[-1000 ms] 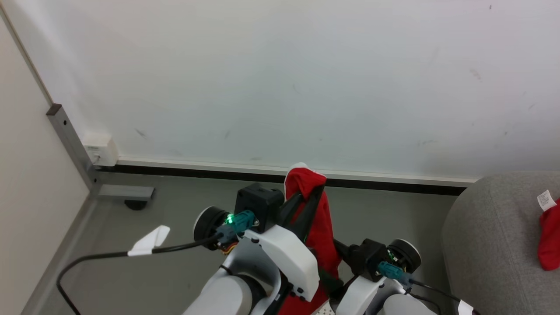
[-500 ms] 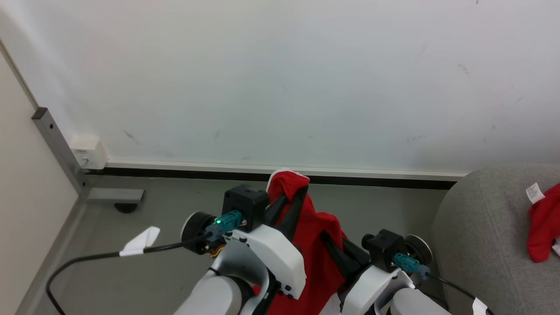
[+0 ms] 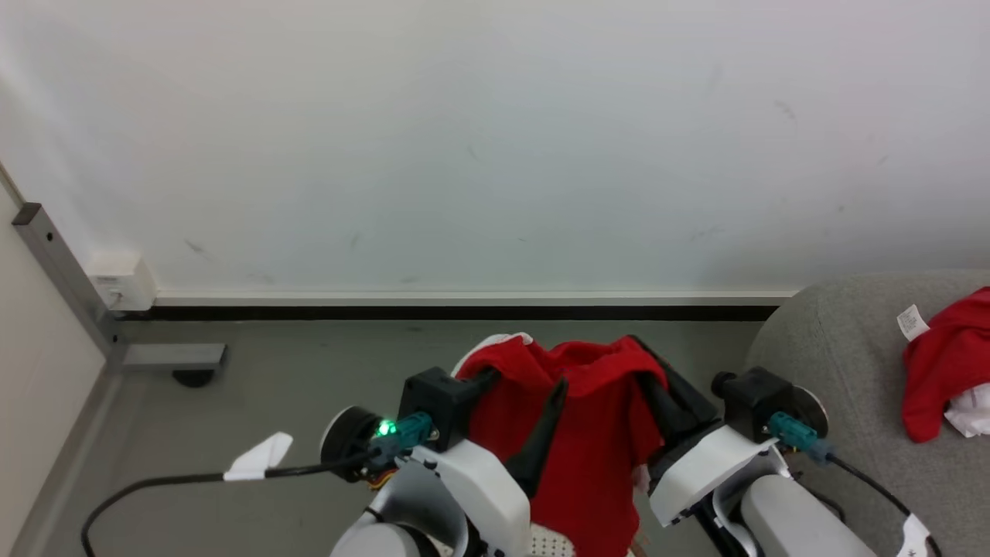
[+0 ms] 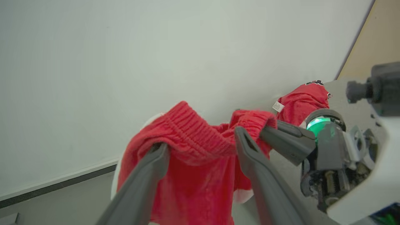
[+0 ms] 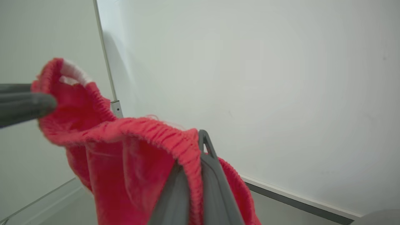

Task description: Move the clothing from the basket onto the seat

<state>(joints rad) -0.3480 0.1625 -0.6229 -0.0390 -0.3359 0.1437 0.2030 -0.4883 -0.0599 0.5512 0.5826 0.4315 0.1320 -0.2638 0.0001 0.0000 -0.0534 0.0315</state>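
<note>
The clothing [image 3: 588,433], a red garment with a ribbed waistband and white trim, hangs stretched between both grippers above the floor. My left gripper [image 3: 527,379] is open, fingers wide apart in the left wrist view [image 4: 200,139], and the waistband lies hooked over one finger. My right gripper [image 3: 642,352] is shut on the other end of the waistband, pinched in the right wrist view [image 5: 197,147]. A sliver of the white perforated basket [image 3: 551,544] peeks out below the garment. The grey seat [image 3: 835,371] stands at the right.
A second red garment [image 3: 943,363] with a white label [image 3: 911,322] lies on the seat. A white wall and dark baseboard run behind. A grey metal post [image 3: 54,263], a white socket box [image 3: 116,280] and a black cable [image 3: 186,481] sit at the left.
The right gripper has risen and drawn the waistband rightward, spreading the garment between both grippers. The left fingers have parted. The camera has turned toward the seat.
</note>
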